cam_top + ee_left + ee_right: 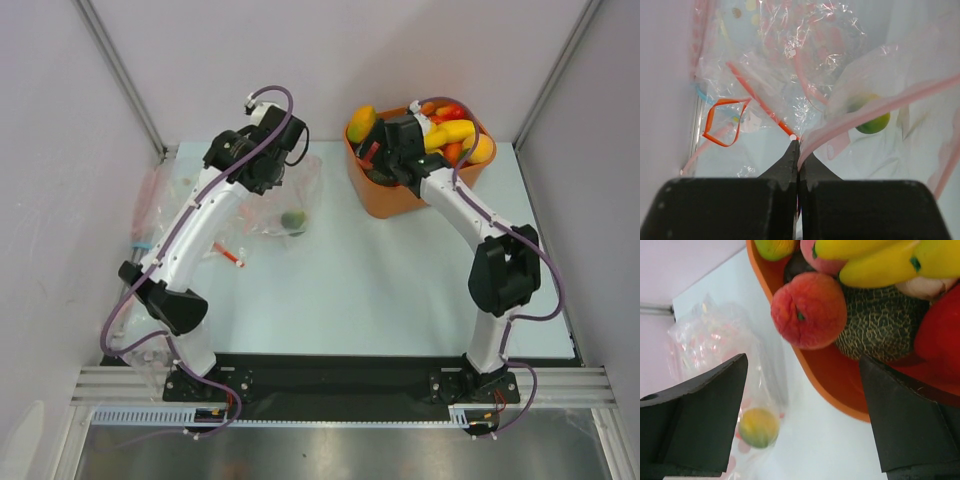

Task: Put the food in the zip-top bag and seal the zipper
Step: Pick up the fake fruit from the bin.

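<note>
The zip-top bag (290, 195) is held up above the table by its zipper edge, with one green-yellow food piece (872, 123) inside it. My left gripper (799, 146) is shut on the bag's pale pink zipper (875, 109) at one end. The rest of the food sits in the orange tub (385, 195): a peach (809, 310), yellow bananas (875, 260), a netted melon (882, 322) and red pieces. My right gripper (802, 360) hangs open over the tub's left rim (827, 387), with nothing between its fingers. It also shows in the top view as the right gripper (378, 160). The bagged piece (758, 427) shows below its left finger.
Other clear bags lie at the left: one with an orange-red strip (725, 122) and one with a blue strip (701, 93). A loose orange-red strip (228, 253) rests beside the left arm. Side walls stand close on both sides.
</note>
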Robot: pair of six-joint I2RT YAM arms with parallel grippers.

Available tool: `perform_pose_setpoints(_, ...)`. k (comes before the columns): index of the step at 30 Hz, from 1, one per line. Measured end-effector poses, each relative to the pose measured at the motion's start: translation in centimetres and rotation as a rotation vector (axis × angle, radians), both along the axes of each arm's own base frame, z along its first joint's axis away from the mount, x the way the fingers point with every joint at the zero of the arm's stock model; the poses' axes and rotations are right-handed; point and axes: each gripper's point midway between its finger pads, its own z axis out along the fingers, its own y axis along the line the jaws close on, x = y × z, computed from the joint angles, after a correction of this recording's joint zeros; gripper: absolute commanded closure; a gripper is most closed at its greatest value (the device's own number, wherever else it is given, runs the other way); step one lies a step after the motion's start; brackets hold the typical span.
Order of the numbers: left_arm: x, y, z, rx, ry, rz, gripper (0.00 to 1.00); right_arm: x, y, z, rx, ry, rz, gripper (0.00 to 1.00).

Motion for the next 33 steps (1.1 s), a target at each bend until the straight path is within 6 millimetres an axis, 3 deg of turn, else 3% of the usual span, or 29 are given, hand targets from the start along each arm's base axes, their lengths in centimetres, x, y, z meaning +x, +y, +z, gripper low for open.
perform_pose_setpoints(8, -0.4, 1.1, 0.7, 0.029, -0.027, 0.027, 1.00, 3.7, 0.0, -1.1, -0.009, -0.016, -0.127, 0.05)
perform_pose_setpoints(15, -0.7, -0.4, -1.4, 0.013, 0.049, -0.027, 1.00, 6.1, 0.3, -1.9, -0.025, -0.016, -0.171, 0.08)
perform_pose_setpoints(23, -0.9, -5.9, -6.6, -0.014, 0.206, -0.160, 0.99, 5.3, 0.7, -3.3, -0.045, 0.039, -0.179, 0.28)
perform_pose_setpoints(28, -0.9, -7.3, -7.1, -0.065, 0.220, -0.197, 1.00, 4.7, 0.6, -3.4, -0.050, 0.037, -0.185, 0.41)
perform_pose_setpoints(33, -0.6, -8.2, -7.0, -0.092, 0.214, -0.231, 1.00, 3.4, -0.2, -2.0, -0.054, 0.028, -0.164, 0.46)
